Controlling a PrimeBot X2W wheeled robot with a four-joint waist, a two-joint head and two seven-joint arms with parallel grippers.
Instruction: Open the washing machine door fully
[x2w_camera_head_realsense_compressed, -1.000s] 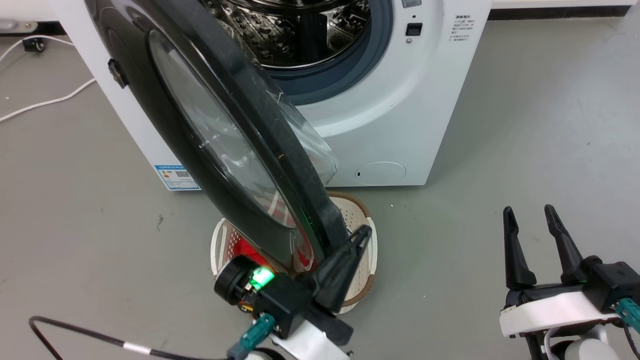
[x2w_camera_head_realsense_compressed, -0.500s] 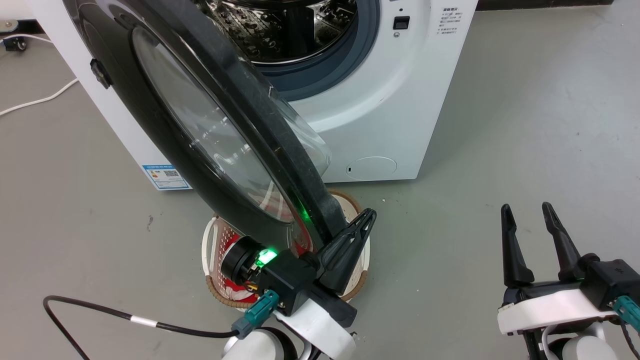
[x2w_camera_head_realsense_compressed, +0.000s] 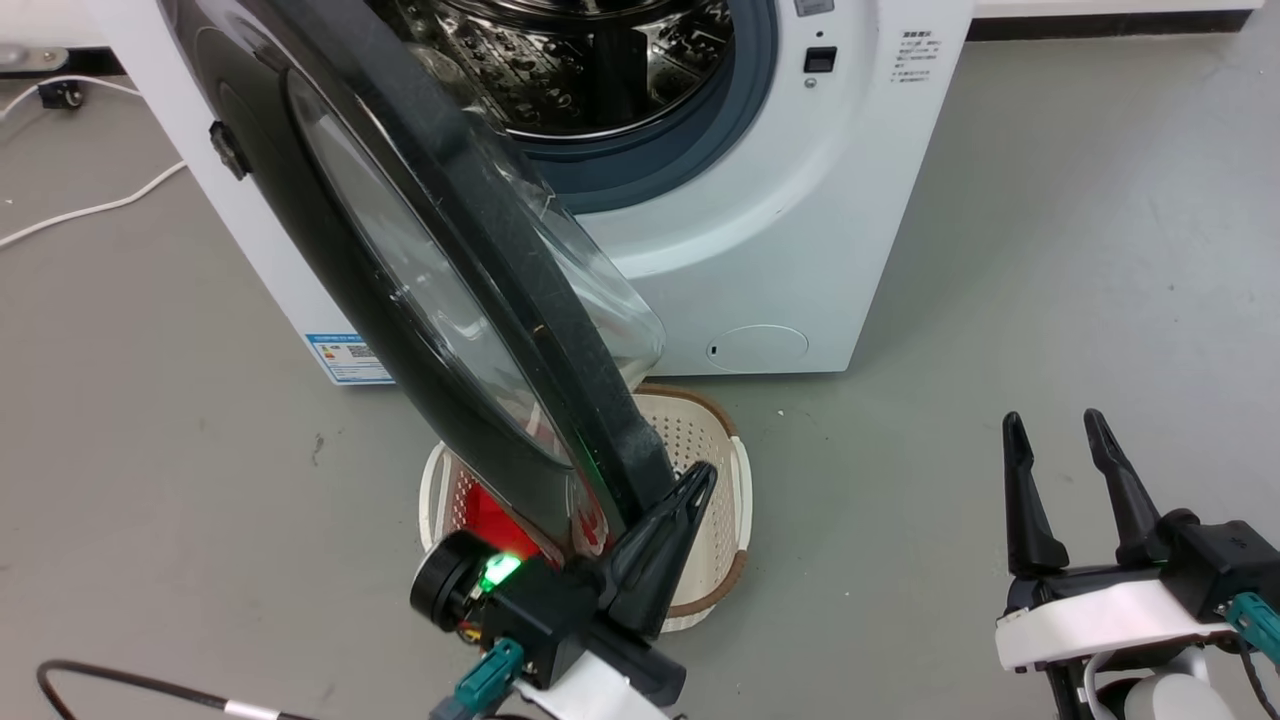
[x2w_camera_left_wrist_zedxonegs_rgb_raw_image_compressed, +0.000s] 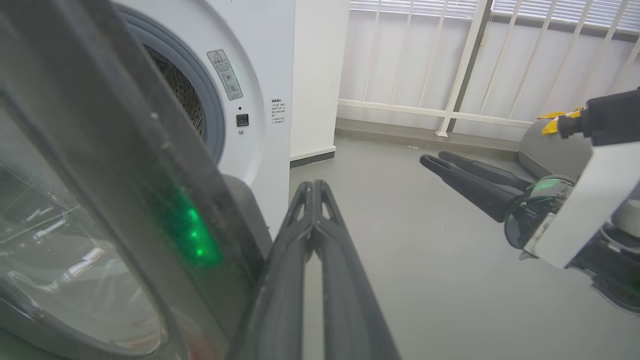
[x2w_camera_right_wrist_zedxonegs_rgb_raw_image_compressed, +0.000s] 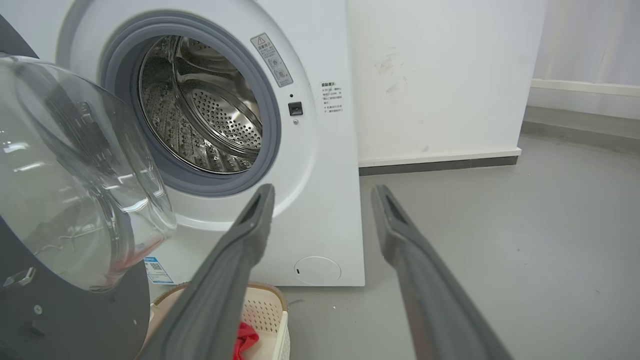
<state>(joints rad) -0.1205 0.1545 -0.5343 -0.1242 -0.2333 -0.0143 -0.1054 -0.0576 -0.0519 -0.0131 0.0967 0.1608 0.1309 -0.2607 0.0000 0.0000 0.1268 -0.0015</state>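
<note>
Left wrist view has the left end effector (x2w_camera_left_wrist_zedxonegs_rgb_raw_image_compressed: 312, 189) with its two dark fingers pressed together, nothing between them, lying just beside the free rim of the door (x2w_camera_left_wrist_zedxonegs_rgb_raw_image_compressed: 100, 175); whether they touch it I cannot tell. A green light (x2w_camera_head_realsense_compressed: 497, 572) on that wrist glows, and green shows on the door's black face. The right end effector (x2w_camera_head_realsense_compressed: 1052, 420) hangs well apart at the lower right of the head view, fingers spread and holding nothing.

The door (x2w_camera_head_realsense_compressed: 400, 250) stands swung out from the washing machine (x2w_camera_head_realsense_compressed: 800, 220), nearly edge-on to the head camera. Its long axis runs from upper left to lower right in that view. It is a round glossy black disc, and its clear glass bowl (x2w_camera_right_wrist_zedxonegs_rgb_raw_image_compressed: 75, 175) bulges toward the drum (x2w_camera_right_wrist_zedxonegs_rgb_raw_image_compressed: 210, 115), which is perforated steel inside a grey rubber ring (x2w_camera_right_wrist_zedxonegs_rgb_raw_image_compressed: 270, 145).

A blue label (x2w_camera_head_realsense_compressed: 348, 357) sits low on the white front, a warning sticker (x2w_camera_right_wrist_zedxonegs_rgb_raw_image_compressed: 272, 60) with a triangle lies beside the opening, and the small print is too fine to read. A round flap (x2w_camera_head_realsense_compressed: 757, 348) is near the base.

Below the door's lower edge, a white perforated basket (x2w_camera_head_realsense_compressed: 700, 440) with a brown rim holds a red cloth (x2w_camera_head_realsense_compressed: 490, 510) on the grey floor (x2w_camera_head_realsense_compressed: 1000, 300).
</note>
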